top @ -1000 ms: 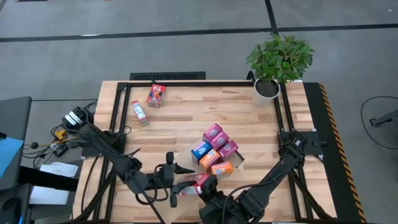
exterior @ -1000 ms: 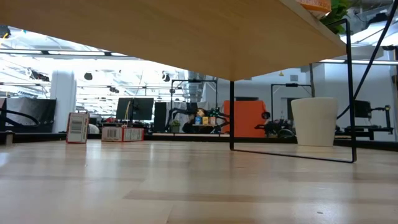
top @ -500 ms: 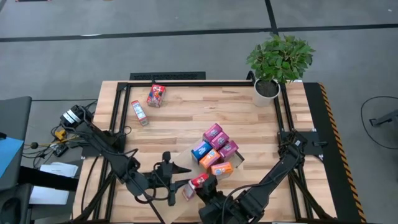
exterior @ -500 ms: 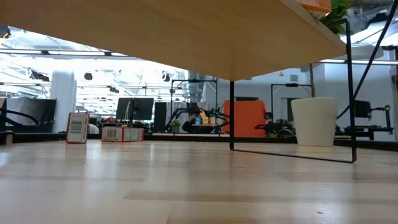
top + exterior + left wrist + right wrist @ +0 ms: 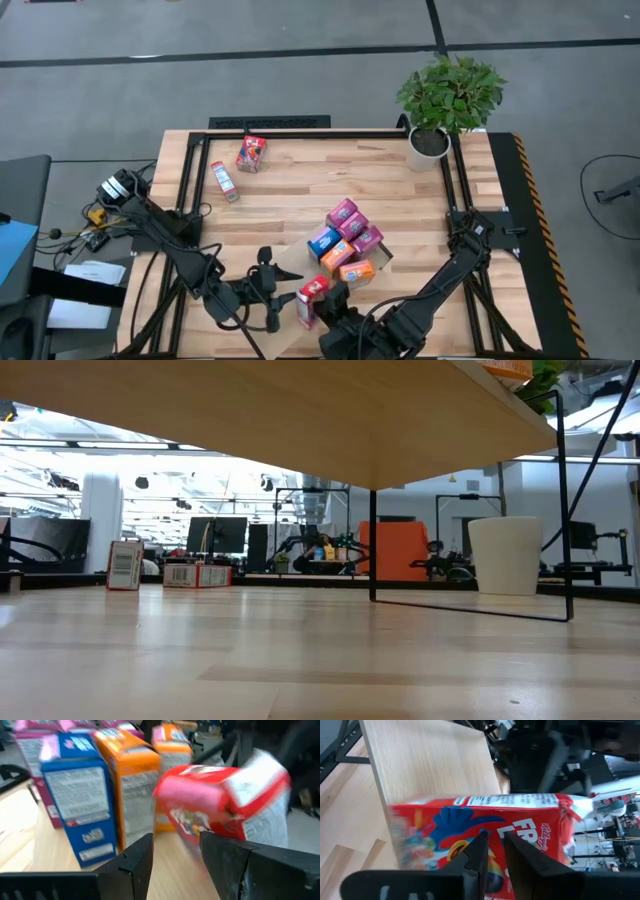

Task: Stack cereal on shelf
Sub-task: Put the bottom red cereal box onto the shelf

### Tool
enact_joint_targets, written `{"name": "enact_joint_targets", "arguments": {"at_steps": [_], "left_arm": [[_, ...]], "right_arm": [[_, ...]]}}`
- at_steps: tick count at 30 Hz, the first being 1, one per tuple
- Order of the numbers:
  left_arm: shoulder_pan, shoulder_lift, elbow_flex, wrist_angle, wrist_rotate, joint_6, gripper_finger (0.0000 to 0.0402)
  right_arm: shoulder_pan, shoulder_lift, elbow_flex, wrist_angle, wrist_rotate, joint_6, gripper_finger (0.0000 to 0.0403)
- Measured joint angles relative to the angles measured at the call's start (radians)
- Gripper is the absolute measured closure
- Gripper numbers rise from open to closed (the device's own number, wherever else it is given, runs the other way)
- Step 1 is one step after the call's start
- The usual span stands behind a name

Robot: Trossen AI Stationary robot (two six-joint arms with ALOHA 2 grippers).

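A red cereal box (image 5: 313,298) hangs near the table's front edge between my two grippers. My left gripper (image 5: 288,297) is part open just left of it. My right gripper (image 5: 493,851) stands just right of it, its fingers drawn to a narrow slit in front of the box's printed face (image 5: 520,827). Several pink, blue and orange cereal boxes (image 5: 346,243) stand together on the pale shelf (image 5: 430,765), whose underside (image 5: 300,420) fills the top of the low view. Two more boxes (image 5: 251,153) (image 5: 225,181) sit on the table at the far left. My left gripper has nothing between its two fingers (image 5: 142,851), coming about level from the table's left. The box is tilted and lifted clear of the wood. Whether my right gripper touches the box's face, I cannot tell.
A potted plant (image 5: 437,110) stands at the far right corner; its white pot (image 5: 510,555) shows in the low view beside the shelf's black legs (image 5: 373,545). Bare planks lie between the far-left boxes and the cluster.
The red box has turned beside my left gripper: it lay across between the two grippers and now stands more on end, its long side running near to far. The right arm has kept still.
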Motion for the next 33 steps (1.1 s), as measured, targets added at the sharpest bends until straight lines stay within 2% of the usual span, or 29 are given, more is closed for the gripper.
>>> {"name": "enact_joint_targets", "arguments": {"at_steps": [13, 24, 27, 33], "left_arm": [[-0.018, 0.001, 0.000, -0.016, -0.005, 0.022, 0.0248], [-0.017, -0.001, 0.000, 0.121, -0.094, 0.240, 0.0248], [-0.017, -0.001, 0.000, 0.120, -0.090, 0.244, 0.0248], [-0.017, -0.001, 0.000, 0.091, -0.088, 0.217, 0.0248]], "right_arm": [[0.000, 0.000, 0.000, 0.037, -0.003, 0.034, 0.0311], [-0.020, 0.002, 0.000, 0.015, -0.016, -0.030, 0.0311], [-0.017, 0.002, 0.000, 0.000, -0.013, -0.076, 0.0311], [-0.018, 0.002, 0.000, -0.007, -0.009, -0.071, 0.0311]]}}
